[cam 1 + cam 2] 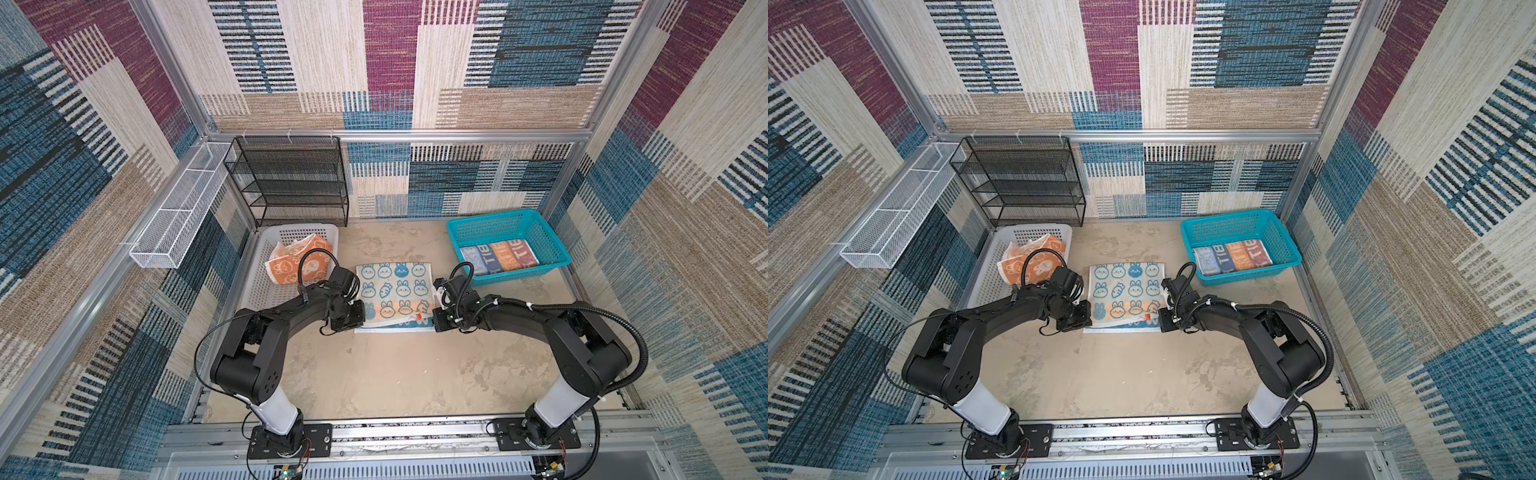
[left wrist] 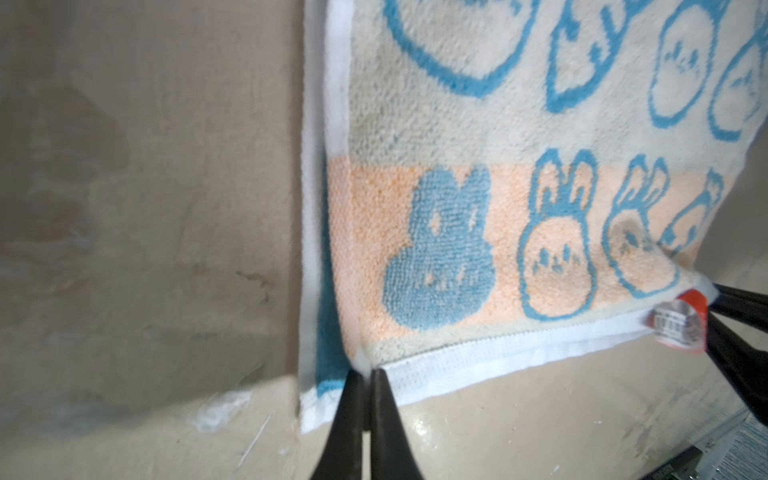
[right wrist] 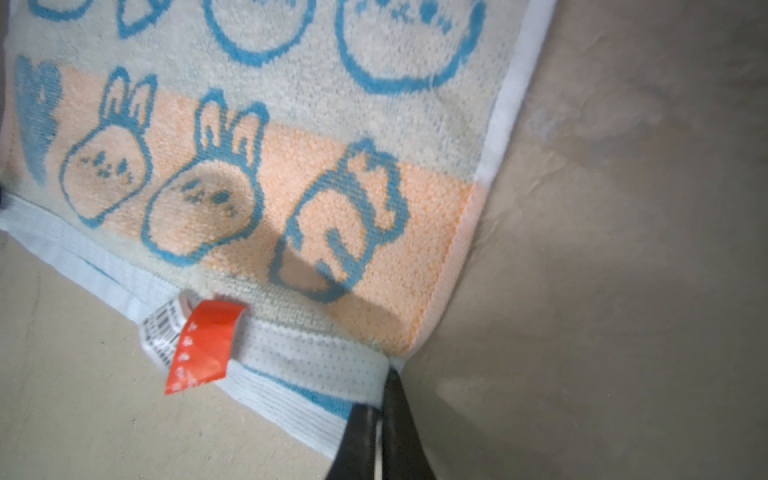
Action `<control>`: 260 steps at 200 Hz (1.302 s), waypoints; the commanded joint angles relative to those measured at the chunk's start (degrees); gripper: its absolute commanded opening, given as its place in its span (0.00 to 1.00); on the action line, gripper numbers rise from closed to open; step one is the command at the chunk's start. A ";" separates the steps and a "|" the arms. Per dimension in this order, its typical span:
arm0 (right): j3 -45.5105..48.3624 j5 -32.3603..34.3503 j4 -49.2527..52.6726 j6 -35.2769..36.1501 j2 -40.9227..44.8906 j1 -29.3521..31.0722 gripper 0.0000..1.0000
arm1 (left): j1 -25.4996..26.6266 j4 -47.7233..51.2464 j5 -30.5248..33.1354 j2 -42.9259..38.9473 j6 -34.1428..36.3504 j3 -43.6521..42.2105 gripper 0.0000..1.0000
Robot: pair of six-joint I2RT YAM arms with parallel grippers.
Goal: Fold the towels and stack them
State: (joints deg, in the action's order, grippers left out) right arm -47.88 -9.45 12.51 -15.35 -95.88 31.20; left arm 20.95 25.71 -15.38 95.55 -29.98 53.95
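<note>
The left end effector (image 2: 365,376) and right end effector (image 3: 384,376) each pinch tight on a near corner of the rabbit towel (image 1: 395,286). It lies mid-worktop (image 1: 395,374), doubled over, teal-and-white with an orange band and a red tag (image 3: 203,345).

I see the table (image 1: 395,374) as a beige, blotchy surface, bare across its near half. A rabbit towel (image 1: 395,291) lies flat at the middle in two layers, with a blue-and-white strip of the lower layer showing along the near edge. A white basket (image 1: 259,270) sits just to its left. A teal basket (image 1: 498,226) stands at the back right, apart from the towel. A black mesh rack (image 1: 291,183) stands at the back left, right behind the white basket.
</note>
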 commanded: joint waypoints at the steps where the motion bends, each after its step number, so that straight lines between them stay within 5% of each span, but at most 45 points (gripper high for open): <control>1: 0.57 1.38 2.62 -0.73 -0.65 0.52 0.00 | 0.14 -0.93 0.26 0.62 0.20 -0.43 0.00; 93: -3.32 4.58 9.08 0.06 8.51 1.48 0.00 | -0.03 5.62 2.26 -7.74 0.75 4.28 0.00; 174: 2.52 3.11 4.20 -1.77 4.07 4.35 0.00 | -0.01 -0.86 1.53 -4.43 -0.44 -3.72 0.00; 260: -1.43 10.69 7.04 0.40 0.10 3.72 0.02 | 0.06 -2.95 -1.11 -1.19 -1.46 -2.24 0.00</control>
State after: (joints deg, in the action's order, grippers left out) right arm -47.20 -4.47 14.46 -15.92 -94.30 35.42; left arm 20.95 24.84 -14.26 93.93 -30.04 50.76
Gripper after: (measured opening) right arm 0.063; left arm 0.064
